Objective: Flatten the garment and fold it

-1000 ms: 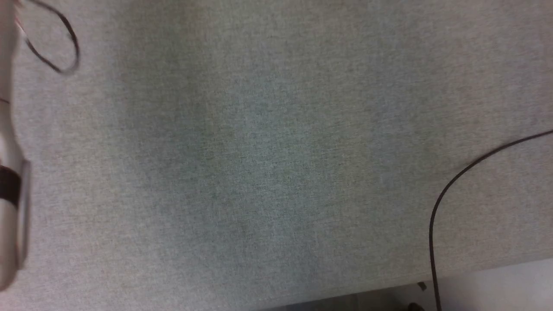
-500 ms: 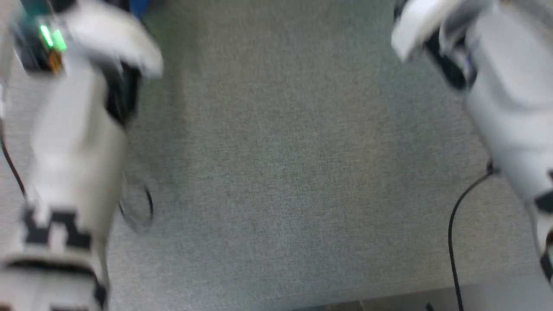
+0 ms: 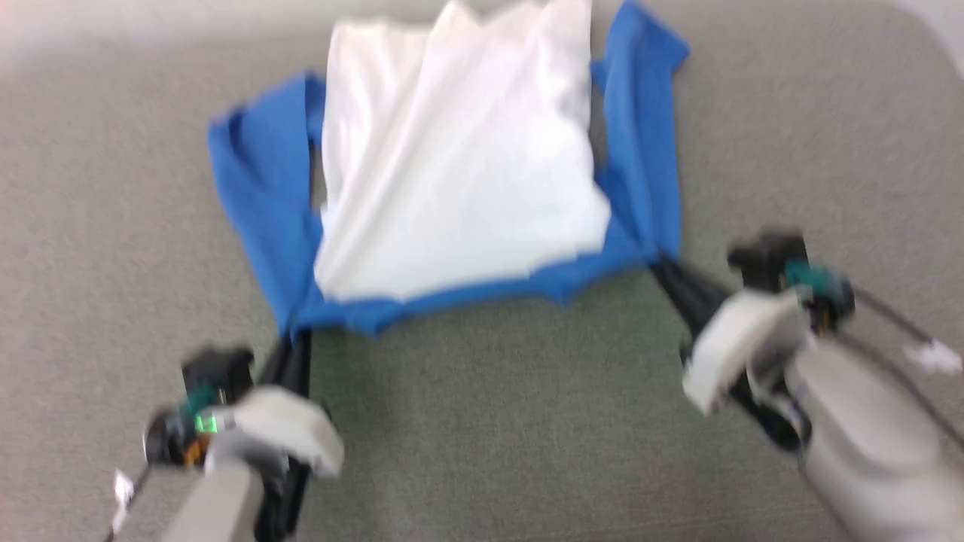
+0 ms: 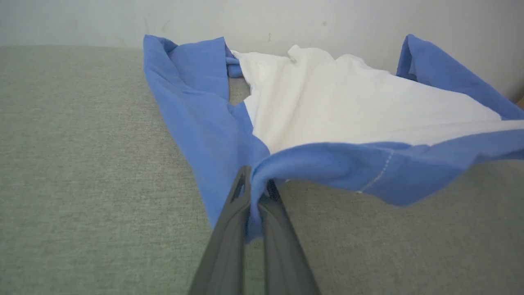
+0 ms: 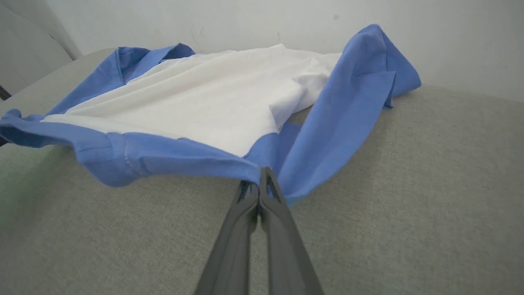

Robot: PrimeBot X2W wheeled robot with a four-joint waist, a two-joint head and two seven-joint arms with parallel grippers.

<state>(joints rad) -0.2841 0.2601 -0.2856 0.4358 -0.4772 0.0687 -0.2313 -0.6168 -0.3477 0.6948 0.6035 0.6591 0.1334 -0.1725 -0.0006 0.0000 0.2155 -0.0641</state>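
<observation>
On the far half of the grey-green woven surface (image 3: pixel 489 421), the shirt (image 3: pixel 459 173) is lying with its white body facing up, creased in long soft folds. Its blue sleeves are running down either side. Its near blue edge is stretching between the two grippers.

The left arm is coming in from the bottom left of the head view, with its pale forearm slanting up and inward. A green light (image 3: pixel 202 421) is glowing at the wrist. The left gripper (image 3: pixel 294 342) is pointing its dark fingers straight up that view to the shirt's near left corner. In the left wrist view the left gripper (image 4: pixel 256 190) is pinching blue cloth, with the jaws closed tight and the fabric bunching over and between the tips.

The right arm is reaching in from the lower right, with its forearm angling up and to the left and thin cables (image 3: pixel 889 324) trailing off the wrist. The right gripper (image 3: pixel 666 271) is meeting the shirt's near right corner. In the right wrist view the right gripper (image 5: pixel 260 182) is clamping the blue edge with its fingers pressed together.

Both wrist views are showing the blue band hanging slightly clear of the surface between the grips, sagging toward the middle. The white body is sloping back down to the surface near a pale wall (image 4: pixel 286 20). The head view is blurring, so finer detail on the cloth is not readable.
</observation>
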